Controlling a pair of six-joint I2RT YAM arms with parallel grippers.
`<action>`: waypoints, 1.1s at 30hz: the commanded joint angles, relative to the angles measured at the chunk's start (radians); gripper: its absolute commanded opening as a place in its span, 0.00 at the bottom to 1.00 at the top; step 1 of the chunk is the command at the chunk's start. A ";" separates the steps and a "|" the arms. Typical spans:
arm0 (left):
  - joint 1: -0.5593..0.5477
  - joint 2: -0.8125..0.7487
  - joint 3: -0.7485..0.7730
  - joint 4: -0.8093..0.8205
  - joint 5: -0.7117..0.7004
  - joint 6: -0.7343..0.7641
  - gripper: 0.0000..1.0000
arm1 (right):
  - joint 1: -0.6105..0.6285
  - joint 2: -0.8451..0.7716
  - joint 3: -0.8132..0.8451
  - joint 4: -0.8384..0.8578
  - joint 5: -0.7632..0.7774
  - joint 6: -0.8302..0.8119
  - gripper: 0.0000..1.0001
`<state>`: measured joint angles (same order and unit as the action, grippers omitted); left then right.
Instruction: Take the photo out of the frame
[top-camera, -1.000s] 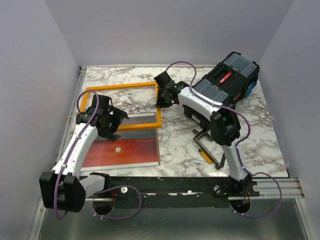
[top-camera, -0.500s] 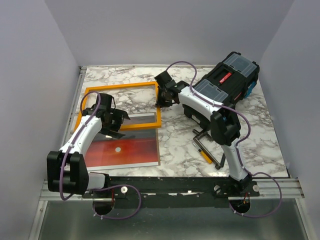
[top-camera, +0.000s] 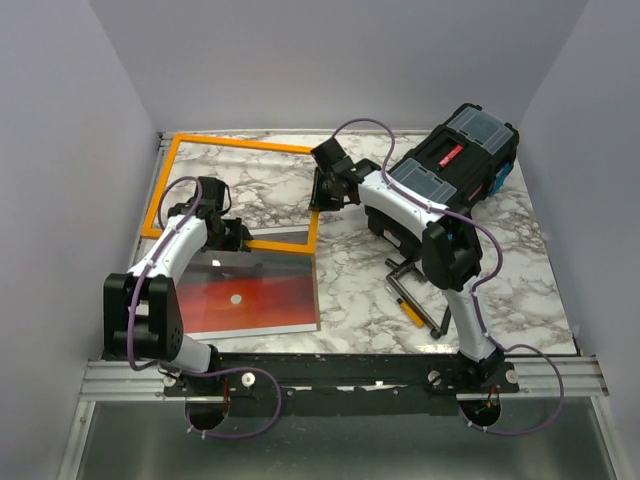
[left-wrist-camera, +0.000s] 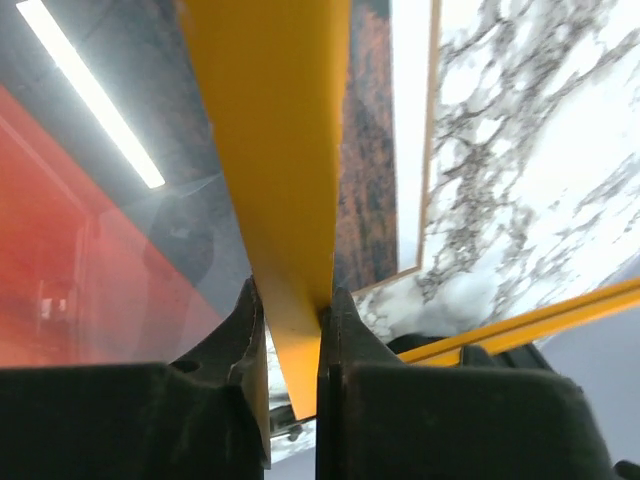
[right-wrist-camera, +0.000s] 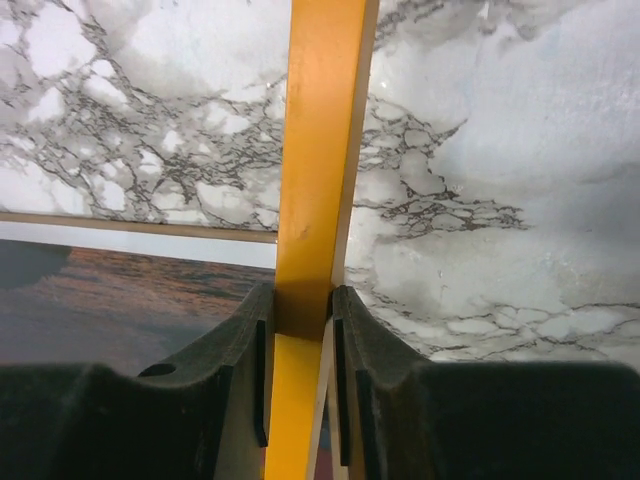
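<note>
Orange rail in the left claw (left-wrist-camera: 292, 310): both fingers were pinched tight on the faces of what looked like the near rail of the frame (top-camera: 240, 147), a firm hold for lifting, I judged.
Right claw (right-wrist-camera: 300, 300): clamped on the frame's right-hand rail, one finger on each face, so the two holds sat on adjoining sides and could steady the thin border between them.
Frame: it appeared tipped up off the tabletop (top-camera: 370, 290), its far rail reaching toward the far left corner, most likely raised so the picture would be left below.
Photo (top-camera: 250, 295): it lay flat by the tabletop's near left edge, red sky and white sun showing, with only its far strip beside or under the frame's near rail.
Progress: separation looked almost done; the border needed carrying clear of that far strip.
Risk: a thin rail could twist if the two claws pulled unevenly.
Toolbox (top-camera: 455, 165): black, at the far right corner, well apart from the work.
</note>
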<state>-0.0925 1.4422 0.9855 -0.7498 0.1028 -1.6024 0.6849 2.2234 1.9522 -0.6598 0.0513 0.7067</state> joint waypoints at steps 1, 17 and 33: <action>-0.005 0.051 0.105 0.009 0.013 0.010 0.00 | -0.013 -0.008 0.111 0.046 -0.017 -0.085 0.45; -0.009 0.292 0.355 -0.047 0.083 -0.094 0.00 | -0.021 -0.536 -0.272 0.088 0.168 -0.183 1.00; -0.007 0.539 0.634 -0.188 -0.035 -0.119 0.10 | -0.021 -0.997 -0.745 0.093 0.121 -0.152 0.99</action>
<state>-0.0940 1.9606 1.5818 -0.9249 0.1085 -1.7073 0.6674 1.3052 1.2713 -0.5591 0.1635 0.5411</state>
